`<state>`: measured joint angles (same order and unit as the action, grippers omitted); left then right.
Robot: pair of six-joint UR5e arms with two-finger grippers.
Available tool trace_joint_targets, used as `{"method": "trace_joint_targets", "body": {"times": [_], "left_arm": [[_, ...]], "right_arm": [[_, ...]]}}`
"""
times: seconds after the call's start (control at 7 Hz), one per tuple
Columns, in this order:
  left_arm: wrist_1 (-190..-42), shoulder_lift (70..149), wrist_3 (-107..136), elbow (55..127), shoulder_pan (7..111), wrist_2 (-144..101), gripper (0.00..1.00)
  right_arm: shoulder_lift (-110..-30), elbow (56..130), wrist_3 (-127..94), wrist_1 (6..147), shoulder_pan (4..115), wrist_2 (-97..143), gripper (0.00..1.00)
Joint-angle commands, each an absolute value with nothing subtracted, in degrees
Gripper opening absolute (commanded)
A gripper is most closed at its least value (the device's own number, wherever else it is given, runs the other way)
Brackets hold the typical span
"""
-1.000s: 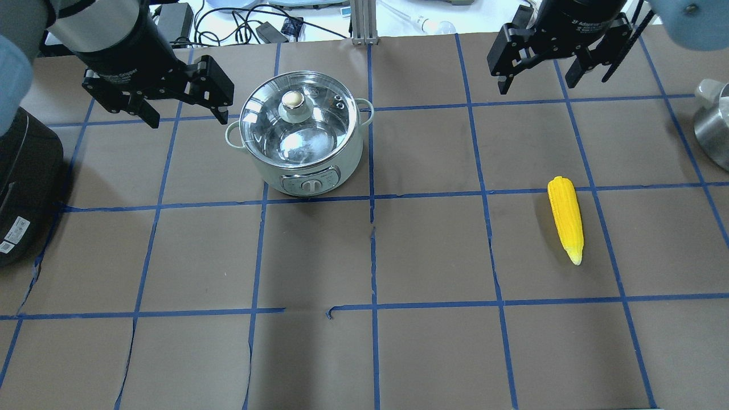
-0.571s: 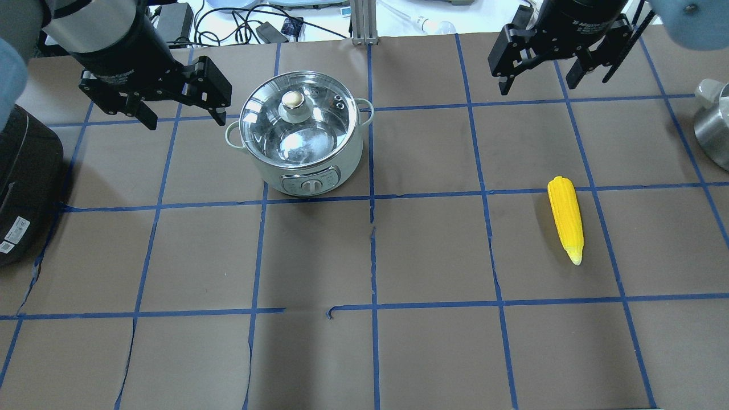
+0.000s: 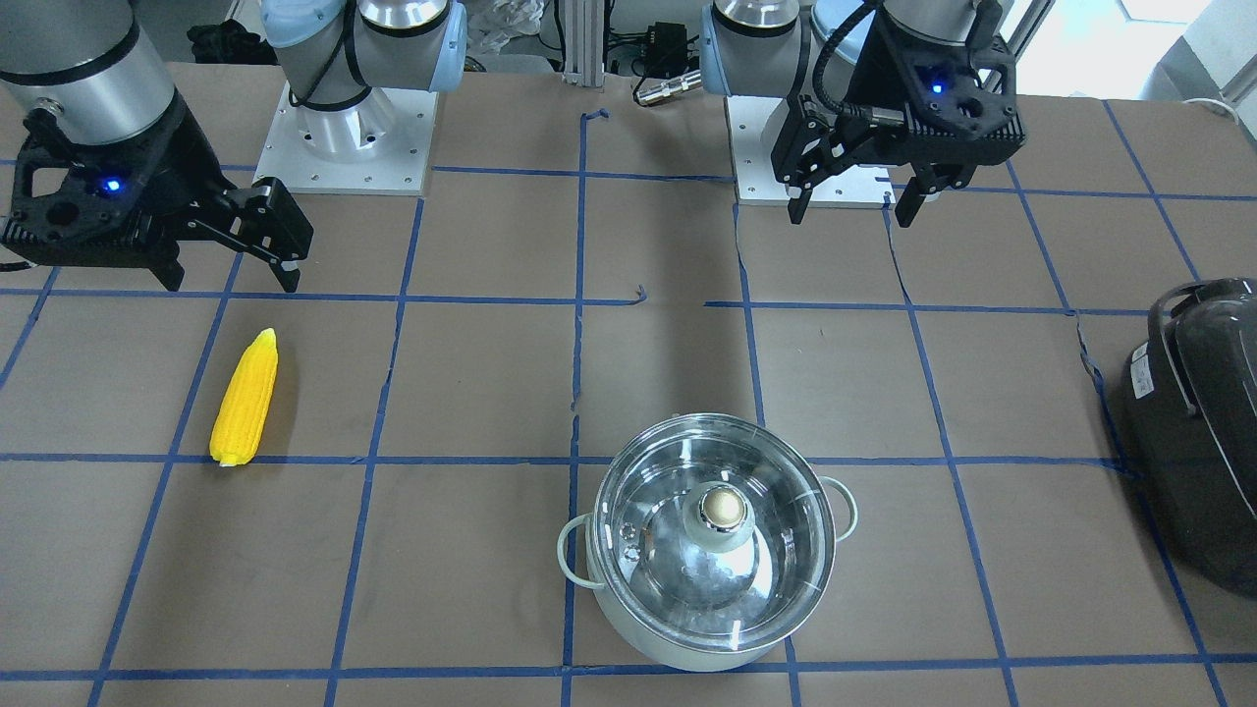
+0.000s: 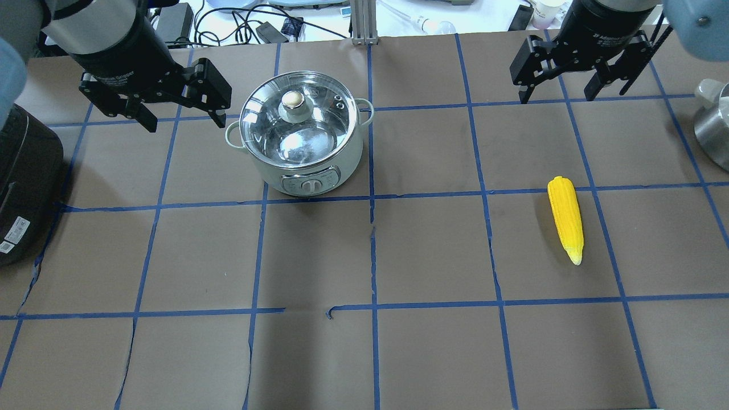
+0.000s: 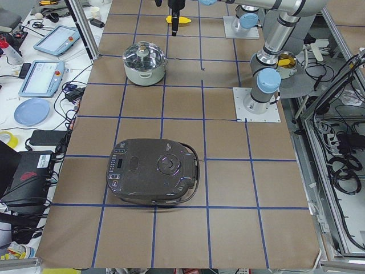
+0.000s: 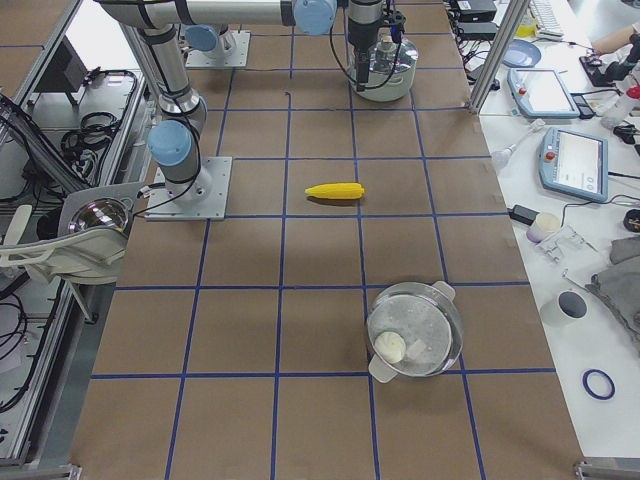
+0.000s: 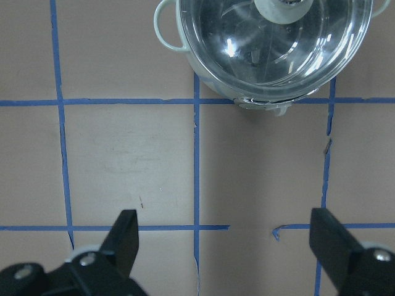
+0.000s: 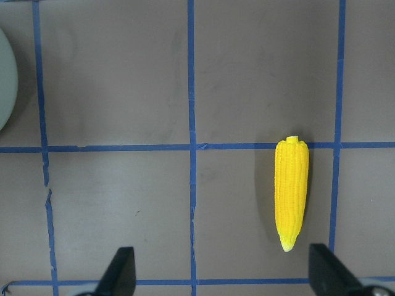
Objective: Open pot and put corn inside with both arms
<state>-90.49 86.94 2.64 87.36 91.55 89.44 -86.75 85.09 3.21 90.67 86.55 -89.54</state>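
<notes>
The steel pot (image 4: 302, 142) with pale-green handles stands left of centre, its glass lid on and the knob (image 4: 294, 101) upright. It also shows in the front view (image 3: 709, 589) and at the top of the left wrist view (image 7: 271, 55). The yellow corn (image 4: 566, 219) lies flat on the right, also in the front view (image 3: 245, 398) and the right wrist view (image 8: 291, 194). My left gripper (image 4: 185, 122) hangs open and empty, high up, left of the pot. My right gripper (image 4: 558, 98) hangs open and empty, high up, beyond the corn.
A large dark appliance (image 4: 23, 182) sits at the table's left end, also in the left exterior view (image 5: 154, 171). A second steel pot (image 4: 712, 134) stands at the right edge. Blue tape lines grid the brown table cover. Cables lie beyond the far edge.
My right gripper has shifted to the right in the overhead view, still open. The left gripper, the pot and the corn have barely moved.
</notes>
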Motion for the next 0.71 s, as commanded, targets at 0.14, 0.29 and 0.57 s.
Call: {"method": "trace_joint_targets", "body": {"times": [0.14,0.29,0.57], "left_arm": [[-90.53,87.1,2.64,87.36,91.41,89.56,1.0],[-90.27,87.62,2.64,87.19,91.41,89.04,1.0],[-89.04,90.86,2.9,85.96,91.32,89.64,1.0]], "right_arm": [[-87.89,84.99,3.69,90.97,87.1,-89.3,1.0],[-88.41,84.99,3.52,90.97,89.01,-89.47,1.0],[-88.24,85.17,3.6,90.97,90.35,-89.47,1.0]]}}
